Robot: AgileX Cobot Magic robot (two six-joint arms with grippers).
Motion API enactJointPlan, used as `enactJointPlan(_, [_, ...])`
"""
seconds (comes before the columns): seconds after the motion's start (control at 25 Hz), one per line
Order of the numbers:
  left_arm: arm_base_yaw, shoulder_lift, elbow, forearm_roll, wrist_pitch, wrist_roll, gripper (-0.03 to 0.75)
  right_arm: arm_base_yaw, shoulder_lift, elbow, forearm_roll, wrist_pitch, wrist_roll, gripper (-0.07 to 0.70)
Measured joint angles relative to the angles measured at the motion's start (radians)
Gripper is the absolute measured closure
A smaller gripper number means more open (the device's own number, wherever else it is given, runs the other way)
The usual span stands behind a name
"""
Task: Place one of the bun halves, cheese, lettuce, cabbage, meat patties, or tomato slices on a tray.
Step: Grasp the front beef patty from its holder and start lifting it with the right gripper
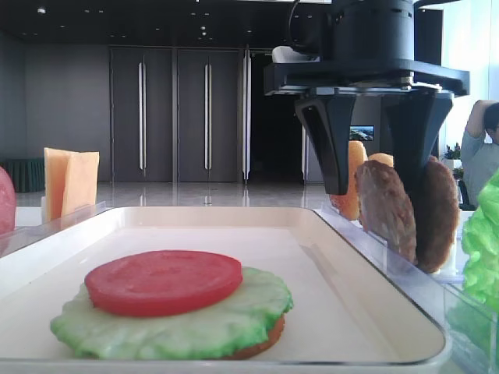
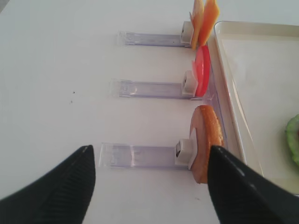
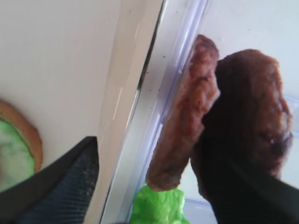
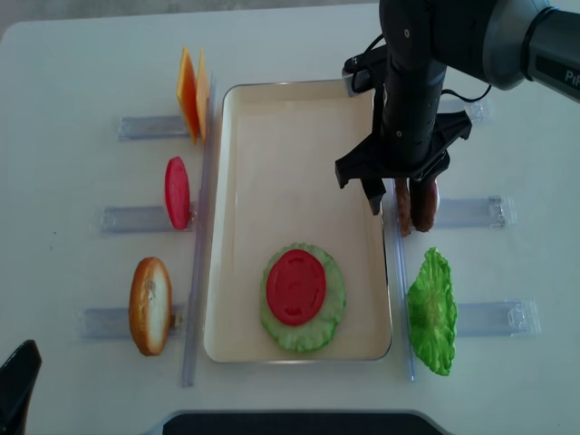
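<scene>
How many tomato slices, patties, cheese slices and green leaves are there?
Tomato slices: 2
Patties: 2
Cheese slices: 2
Green leaves: 2
Total: 8

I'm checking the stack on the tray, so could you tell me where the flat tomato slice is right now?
In the overhead view, the tomato slice lies flat on the lettuce at the near end of the tray, left of the upright lettuce leaf.
</scene>
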Motion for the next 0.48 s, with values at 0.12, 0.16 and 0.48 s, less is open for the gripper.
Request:
enactJointPlan(0.12, [0.0, 0.0, 0.0, 0.0, 0.0, 0.0, 0.142, -0.014, 0.0, 0.0, 0.001, 0.001, 0.003, 0.187])
enactJointPlan(0.16, [0.0, 0.0, 0.0, 0.0, 0.0, 0.0, 0.142, -0.02, 0.0, 0.0, 0.001, 0.002, 0.003, 0.188])
enactJointPlan(0.48, [0.0, 0.0, 0.0, 0.0, 0.0, 0.0, 0.142, -0.03, 0.0, 0.0, 0.033, -0.011, 0.007, 0.189])
